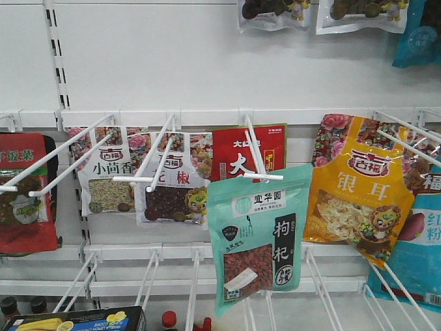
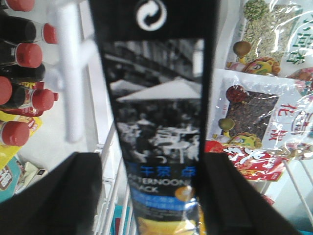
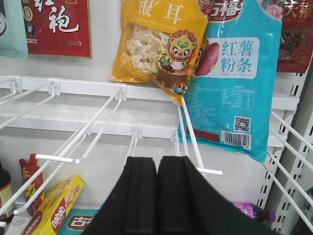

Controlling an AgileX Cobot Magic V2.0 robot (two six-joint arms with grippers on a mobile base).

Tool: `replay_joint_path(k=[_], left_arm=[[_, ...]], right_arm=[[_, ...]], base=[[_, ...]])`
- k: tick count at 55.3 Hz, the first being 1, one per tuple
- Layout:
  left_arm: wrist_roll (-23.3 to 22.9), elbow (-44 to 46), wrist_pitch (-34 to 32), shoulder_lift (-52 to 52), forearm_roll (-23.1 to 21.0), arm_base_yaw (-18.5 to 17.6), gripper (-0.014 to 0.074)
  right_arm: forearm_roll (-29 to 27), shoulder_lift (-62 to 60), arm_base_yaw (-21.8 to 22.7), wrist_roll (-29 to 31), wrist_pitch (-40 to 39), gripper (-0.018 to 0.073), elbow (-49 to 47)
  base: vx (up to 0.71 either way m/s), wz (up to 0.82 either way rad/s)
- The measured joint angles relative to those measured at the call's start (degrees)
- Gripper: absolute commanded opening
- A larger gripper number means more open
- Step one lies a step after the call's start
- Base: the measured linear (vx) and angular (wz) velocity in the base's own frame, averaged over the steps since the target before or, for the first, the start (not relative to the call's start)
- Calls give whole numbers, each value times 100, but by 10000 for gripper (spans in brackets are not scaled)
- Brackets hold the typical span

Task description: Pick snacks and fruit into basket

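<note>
Hanging on a white peg hook (image 1: 253, 155) at the middle of the shelf wall: the mint-green pouch (image 1: 258, 238), slightly tilted, black label down its right side, window of red berries at lower left, nearer than the packs around it. Just behind its top edge, a red pouch (image 1: 238, 148) with large white characters. Just beside it on the right, the orange-yellow pouch (image 1: 358, 193); further right and lower, a blue pouch (image 1: 413, 255). To its left, two clear pouches (image 1: 172, 189) of dark and pale spices on neighbouring hooks.

Low at the near left of the front view: the black box (image 1: 76, 320), yellow pieces printed on its top face, in front of bottles (image 1: 169, 319) with red caps. From the left wrist, seen lengthwise between the fingers (image 2: 63, 196) of the left gripper (image 2: 154, 166), reaching away toward the shelf; right finger pressed against its edge, thin strip of white rack showing beside the left finger, apparently pinched all the same.

Right gripper (image 3: 157, 164) pressed together, nothing between the fingers (image 3: 139, 196), low in front of bare hooks, below the orange-yellow pouch and blue pouch; a yellow bag (image 3: 54, 210) on the shelf at its lower left
</note>
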State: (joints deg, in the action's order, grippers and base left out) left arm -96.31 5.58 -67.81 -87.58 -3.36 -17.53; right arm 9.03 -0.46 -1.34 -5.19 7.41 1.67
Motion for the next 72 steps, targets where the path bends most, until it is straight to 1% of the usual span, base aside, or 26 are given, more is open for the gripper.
replay_joint_path(k=[9,15,43,45,55,59,72], left_arm=[[0,26,-98,0,-58,0,109],[0,26,-99,0,-69,0,-13],[62,26,-93,19,-80,0,-6],[97,26,-75,49,-80,0,-6],[595,26,187,367,-137,0,-6],[714,7,223,500,-143,0,-6],[836,-10,341,800,-143,0,-6]], right_arm=[[0,0,0,0,0,-8,0],[0,0,0,0,0,-8,0],[0,0,0,0,0,-8,0],[0,0,0,0,0,-8,0],[0,0,0,0,0,-8,0],[0,0,0,0,0,-8,0],[0,0,0,0,0,-8,0]], base=[[0,0],[0,0],[0,0],[0,0],[0,0],[0,0],[0,0]])
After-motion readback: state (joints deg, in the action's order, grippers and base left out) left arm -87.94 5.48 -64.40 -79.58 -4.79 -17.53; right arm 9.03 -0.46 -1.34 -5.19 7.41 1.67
